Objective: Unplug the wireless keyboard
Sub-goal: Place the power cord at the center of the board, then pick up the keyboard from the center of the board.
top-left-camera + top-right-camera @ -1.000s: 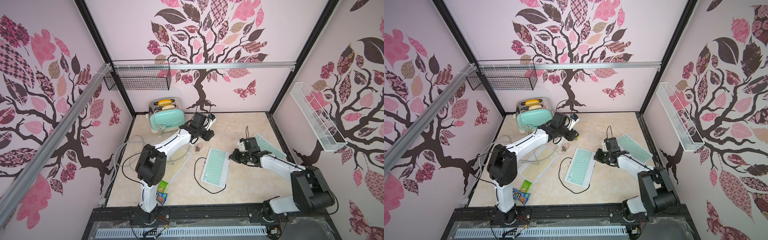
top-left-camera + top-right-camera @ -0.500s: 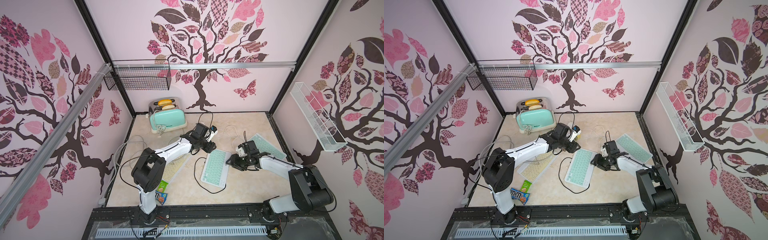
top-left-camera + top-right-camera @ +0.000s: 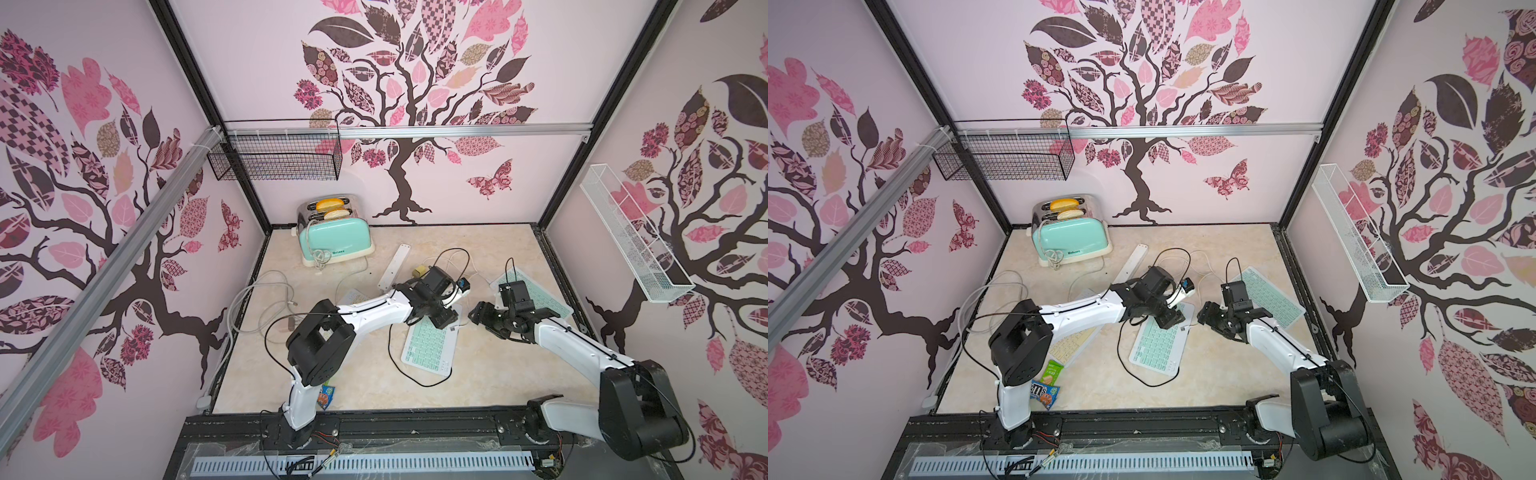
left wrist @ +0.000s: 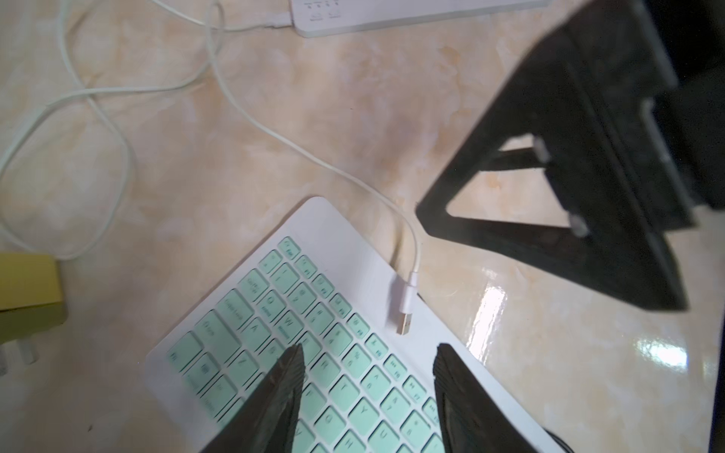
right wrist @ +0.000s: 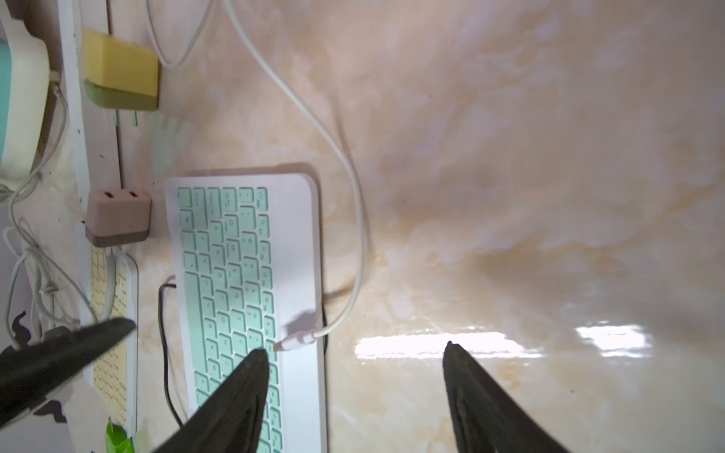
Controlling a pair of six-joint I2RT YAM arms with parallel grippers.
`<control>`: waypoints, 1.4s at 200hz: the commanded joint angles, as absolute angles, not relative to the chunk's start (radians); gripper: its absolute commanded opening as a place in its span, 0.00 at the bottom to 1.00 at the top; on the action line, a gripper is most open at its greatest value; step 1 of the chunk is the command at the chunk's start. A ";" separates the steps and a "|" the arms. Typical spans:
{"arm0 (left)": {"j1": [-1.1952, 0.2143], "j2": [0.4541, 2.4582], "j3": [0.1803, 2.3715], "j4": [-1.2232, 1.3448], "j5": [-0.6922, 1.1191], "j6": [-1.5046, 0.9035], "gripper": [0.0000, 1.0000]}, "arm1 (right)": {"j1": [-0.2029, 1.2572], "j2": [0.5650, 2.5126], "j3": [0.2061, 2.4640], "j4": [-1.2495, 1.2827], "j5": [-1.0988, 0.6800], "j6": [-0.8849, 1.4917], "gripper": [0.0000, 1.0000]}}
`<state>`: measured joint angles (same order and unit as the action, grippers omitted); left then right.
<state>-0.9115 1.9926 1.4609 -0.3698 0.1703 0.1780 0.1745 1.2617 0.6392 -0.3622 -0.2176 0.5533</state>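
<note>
The wireless keyboard (image 3: 428,347) (image 3: 1156,343) is white with mint keys and lies mid-table. A white cable's plug (image 4: 406,310) (image 5: 294,344) rests loose on the keyboard's white border, its metal tip bare and out of any socket. My left gripper (image 3: 442,320) (image 4: 368,349) hovers open over the keyboard's far end, with only keys between its fingers. My right gripper (image 3: 478,316) (image 5: 355,347) stands open just right of that end, one finger over the key rows and one over bare table, holding nothing.
A second mint keyboard (image 3: 538,291) lies at the right and a yellow keyboard (image 3: 1069,345) under the left arm. Behind are a white power strip (image 3: 392,266), a yellow adapter (image 5: 119,74), a pink adapter (image 5: 117,217) and a mint toaster (image 3: 334,239). A black cable (image 3: 399,368) loops round the keyboard's front.
The right gripper has opened and let go of the white plug, which now lies on the keyboard. The left gripper came forward from the back to the keyboard's far end.
</note>
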 commanded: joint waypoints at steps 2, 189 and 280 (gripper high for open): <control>-0.944 2.060 1.512 -0.371 0.152 0.237 0.57 | 0.101 1.250 0.609 -0.292 -0.209 0.619 0.73; -0.919 2.128 1.653 -0.300 0.088 0.104 0.07 | -0.070 1.521 0.958 -0.390 -0.028 0.568 0.82; -0.730 1.765 1.406 -0.325 0.199 -0.115 0.15 | -0.057 2.088 1.606 -0.916 -0.179 -0.190 0.65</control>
